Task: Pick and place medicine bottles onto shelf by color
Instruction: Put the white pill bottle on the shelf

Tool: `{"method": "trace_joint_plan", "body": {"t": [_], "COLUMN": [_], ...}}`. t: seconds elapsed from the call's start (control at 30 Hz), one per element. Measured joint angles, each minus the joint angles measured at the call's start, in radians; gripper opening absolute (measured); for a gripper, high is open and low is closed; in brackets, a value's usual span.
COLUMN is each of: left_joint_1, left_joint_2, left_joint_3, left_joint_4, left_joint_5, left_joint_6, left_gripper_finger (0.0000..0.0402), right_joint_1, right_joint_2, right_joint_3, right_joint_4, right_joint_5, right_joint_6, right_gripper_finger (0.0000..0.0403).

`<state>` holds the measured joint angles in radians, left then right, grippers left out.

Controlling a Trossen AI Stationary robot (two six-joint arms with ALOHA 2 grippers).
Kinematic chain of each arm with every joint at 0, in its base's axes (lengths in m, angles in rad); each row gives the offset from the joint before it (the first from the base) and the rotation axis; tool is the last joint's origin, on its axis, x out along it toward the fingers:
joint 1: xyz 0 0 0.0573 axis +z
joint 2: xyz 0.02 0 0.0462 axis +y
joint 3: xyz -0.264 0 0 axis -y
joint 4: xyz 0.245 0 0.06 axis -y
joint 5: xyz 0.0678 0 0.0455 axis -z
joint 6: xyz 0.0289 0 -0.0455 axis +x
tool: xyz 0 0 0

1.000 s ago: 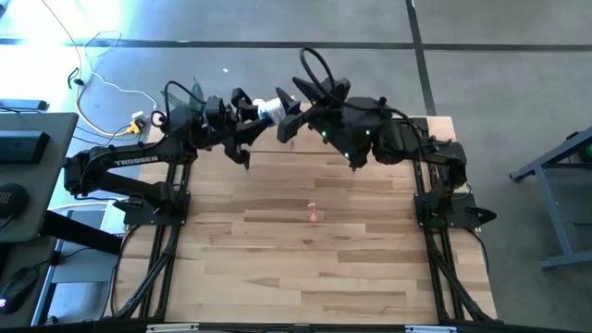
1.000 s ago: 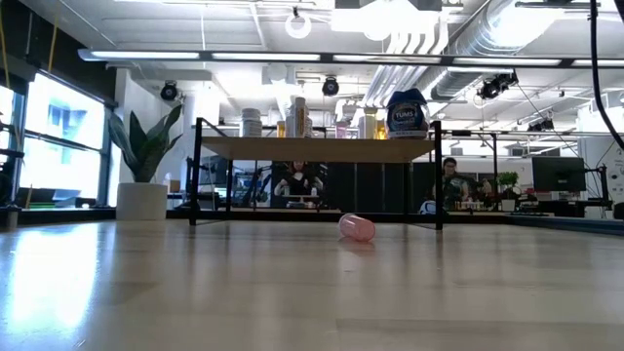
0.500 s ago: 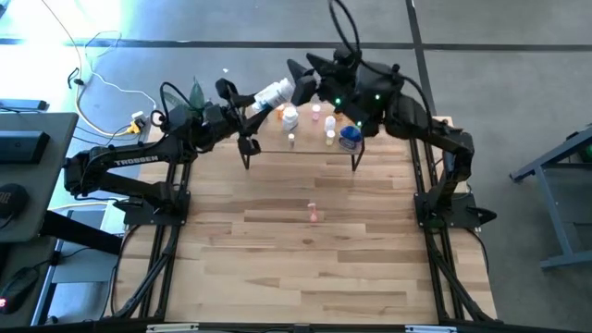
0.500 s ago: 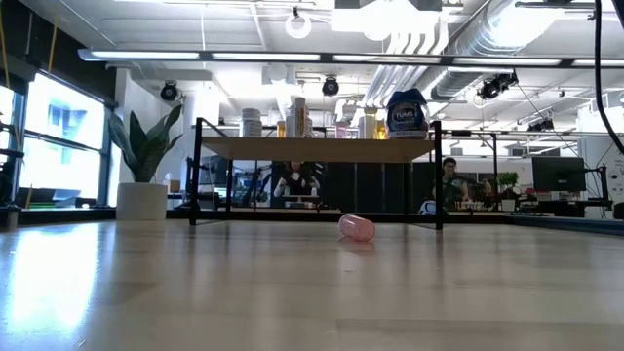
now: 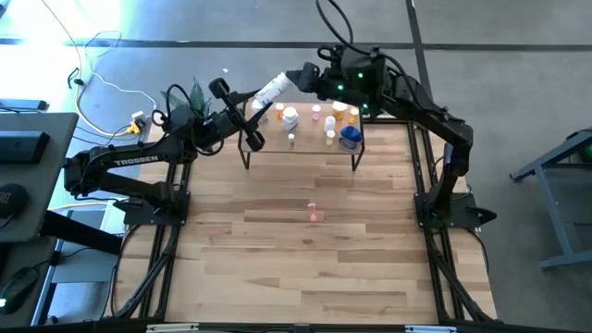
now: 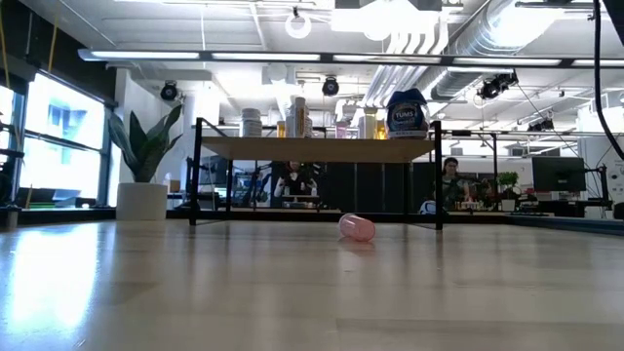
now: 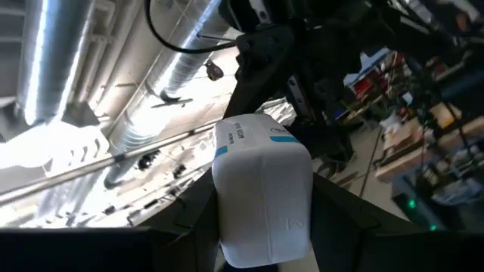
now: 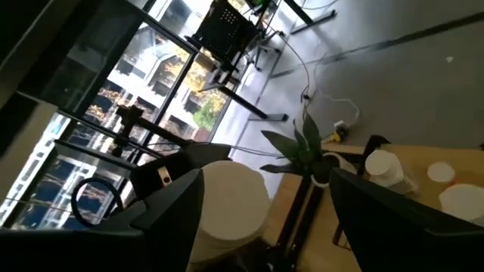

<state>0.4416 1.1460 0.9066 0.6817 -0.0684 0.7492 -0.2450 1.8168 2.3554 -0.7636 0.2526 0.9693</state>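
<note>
Closing in, the right end effector (image 5: pixel 307 80) is spread wide, with the white bottle (image 5: pixel 271 92) pinched by the left end effector (image 5: pixel 252 104).

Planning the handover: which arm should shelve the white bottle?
Left. Its end effector grips the white bottle beside the shelf; the right end effector stands open at the bottle's other end.

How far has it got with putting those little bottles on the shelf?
Mostly done: several bottles already stand on the shelf, including a squat blue one. In hand: the left gripper holds a white bottle above the shelf, with the right gripper open at its other end. Left: one pink bottle lying on the table.
</note>
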Motion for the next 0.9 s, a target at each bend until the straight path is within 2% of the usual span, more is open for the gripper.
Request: {"method": "trace_joint_plan", "body": {"t": [0.63,0.9], "left_joint_1": [-0.098,-0.152], "left_joint_2": [0.001,0.001], "left_joint_3": [0.000,0.000], "left_joint_4": [-0.043,-0.059], "left_joint_5": [-0.108,-0.201], "left_joint_6": [0.204,0.300], "left_gripper_finger": [0.0143,0.0144], "right_joint_1": [0.068,0.096], "right_joint_2": [0.005,0.005], "right_joint_3": [-0.046,-0.047], "right_joint_4": [0.035,0.037], "right_joint_5": [-0.009,0.059], "right_joint_6": [0.157,0.150], "right_gripper_finger": [0.0277,0.0275]}}
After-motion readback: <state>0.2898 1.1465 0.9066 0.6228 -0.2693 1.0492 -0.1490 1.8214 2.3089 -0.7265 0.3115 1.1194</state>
